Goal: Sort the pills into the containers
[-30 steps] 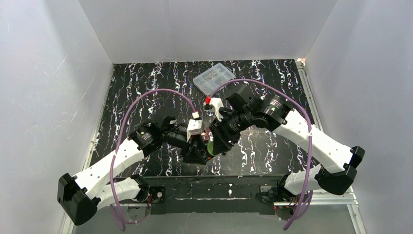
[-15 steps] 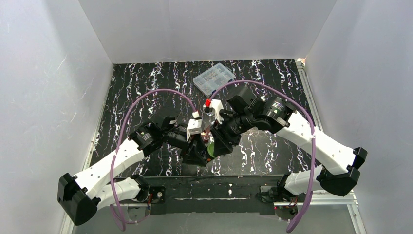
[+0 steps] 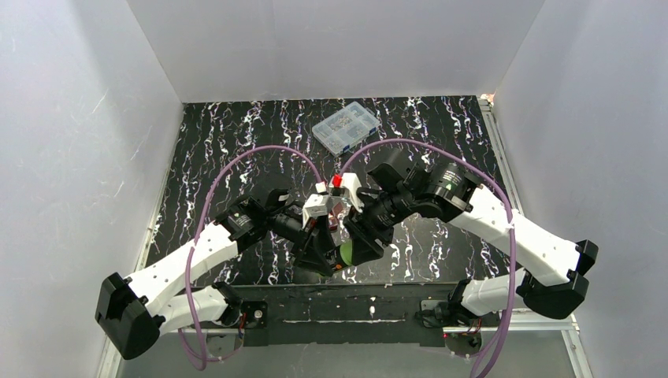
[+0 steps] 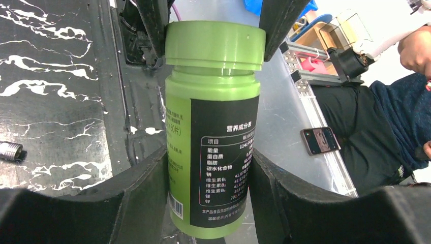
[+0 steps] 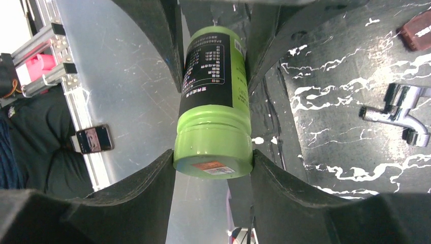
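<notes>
The green bottle (image 4: 213, 127) with a black label and bright green cap (image 4: 215, 44) is held in the air between both grippers, near the table's front edge (image 3: 345, 253). My left gripper (image 4: 209, 168) is shut on the bottle's body. My right gripper (image 5: 213, 162) is shut on the green cap (image 5: 213, 152), with the bottle body (image 5: 213, 71) beyond it. The right gripper's fingers (image 4: 152, 25) show at the top of the left wrist view. The amber bottle with the white cap is not in view.
A clear compartment box (image 3: 346, 126) with small items sits at the back of the black marbled table. A metal tap-like part (image 5: 396, 114) and a reddish-brown object (image 5: 419, 28) lie on the table. White walls enclose three sides.
Both grippers, joined on the bottle, have moved a little toward the near edge of the table. The grips look unchanged.
</notes>
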### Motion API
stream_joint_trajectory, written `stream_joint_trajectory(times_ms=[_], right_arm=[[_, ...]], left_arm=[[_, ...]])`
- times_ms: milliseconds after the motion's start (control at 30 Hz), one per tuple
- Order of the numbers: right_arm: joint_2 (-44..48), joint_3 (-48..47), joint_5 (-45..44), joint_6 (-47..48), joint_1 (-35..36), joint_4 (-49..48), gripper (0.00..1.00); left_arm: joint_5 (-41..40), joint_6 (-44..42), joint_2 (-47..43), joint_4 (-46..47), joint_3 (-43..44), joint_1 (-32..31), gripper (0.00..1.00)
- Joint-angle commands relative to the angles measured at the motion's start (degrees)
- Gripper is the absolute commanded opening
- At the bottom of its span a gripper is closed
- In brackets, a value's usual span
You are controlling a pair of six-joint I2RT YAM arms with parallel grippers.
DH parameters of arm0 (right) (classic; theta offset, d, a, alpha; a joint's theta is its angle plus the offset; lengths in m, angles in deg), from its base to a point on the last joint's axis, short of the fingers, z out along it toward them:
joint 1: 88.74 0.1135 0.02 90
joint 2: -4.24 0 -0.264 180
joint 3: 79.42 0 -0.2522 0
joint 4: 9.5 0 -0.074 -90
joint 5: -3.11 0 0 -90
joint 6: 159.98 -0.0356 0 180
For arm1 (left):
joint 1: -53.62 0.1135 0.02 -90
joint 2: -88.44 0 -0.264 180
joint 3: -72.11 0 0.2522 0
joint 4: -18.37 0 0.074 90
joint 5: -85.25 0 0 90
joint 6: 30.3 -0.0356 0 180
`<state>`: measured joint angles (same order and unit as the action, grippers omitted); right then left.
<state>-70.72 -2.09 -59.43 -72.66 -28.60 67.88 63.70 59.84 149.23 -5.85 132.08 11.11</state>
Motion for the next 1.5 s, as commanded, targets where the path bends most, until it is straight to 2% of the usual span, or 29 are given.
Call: stream_joint_trajectory(times_ms=[0,233,400,633,933,1167,1333,1467], right_arm=[[-1.3,1.1,7.9,0.7,3.2,0.7,0.17],[-1.3,2.9,3.2,-5.0,3.1,-3.6,0.19],[-3.9,-1.7,-1.7,-10.4,2.4,-4.7,0.21],[-2.9,-7.1,-5.8,-15.5,-1.8,-7.2,0.21],[-3.9,-6.5,4.1,-17.3,-3.9,-9.0,0.22],[-5.4,-7.1,-2.0,-17.5,-6.5,-4.3,0.20],[-4.2,-9.0,-1.5,-17.3,-9.9,-2.0,0.21],[-5.7,-11.5,-1.6,-16.5,-11.4,1.9,0.21]], left_arm=[[-3.5,0.8,-0.9,10.8,3.4,1.1,0.00],[-19.8,-3.8,-7.5,10.9,0.5,1.0,0.00],[-25.4,-4.7,-10.7,12.1,-2.3,0.5,0.00],[-27.1,-2.2,-12.4,16.1,-7.2,0.4,0.00],[-34.5,3.7,-14.3,31.2,-13.3,0.4,0.00],[-38.6,1.9,-15.2,32.7,-15.0,0.3,0.00],[-39.8,0.1,-15.8,31.6,-16.3,0.3,0.00],[-40.2,-5.8,-16.0,28.0,-15.6,-1.0,0.00]])
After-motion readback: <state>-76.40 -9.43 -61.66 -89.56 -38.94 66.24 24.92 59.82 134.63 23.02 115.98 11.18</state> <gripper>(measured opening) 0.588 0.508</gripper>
